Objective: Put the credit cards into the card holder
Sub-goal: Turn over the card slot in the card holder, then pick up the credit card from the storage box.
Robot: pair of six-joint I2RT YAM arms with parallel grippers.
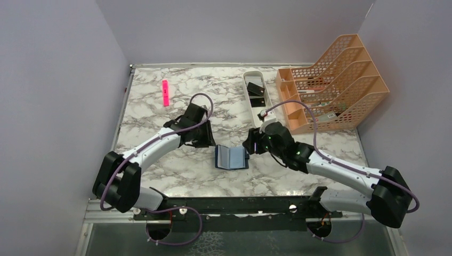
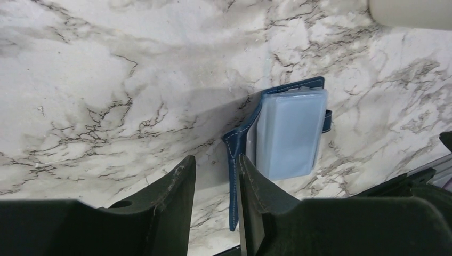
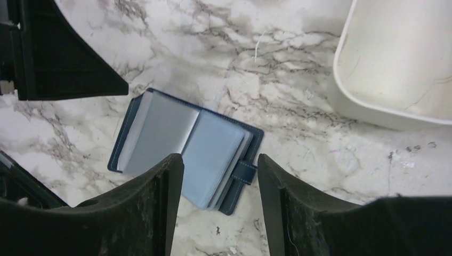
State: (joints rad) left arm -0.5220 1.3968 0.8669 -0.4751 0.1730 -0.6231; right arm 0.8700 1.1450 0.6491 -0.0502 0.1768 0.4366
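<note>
While lying open on table (image 1: 160, 114), holder (image 1: 231, 157): btwn both grippers, spine near-far, clear sleeves up.
L gripper (image 2: 216, 160): jaws parted, nothing clamped; holder cover edge standing in gap.
R gripper (image 3: 219, 158): jaws wide, empty, over holder's strap side.
Cards (image 1: 256, 90): dark, in tray (image 1: 254, 113), none in holder yet.
Key relation: tray beyond R gripper, far-right of holder, long axis near-far.
Nearer arm: R.
Next (guess): R to tray for a card.
</note>
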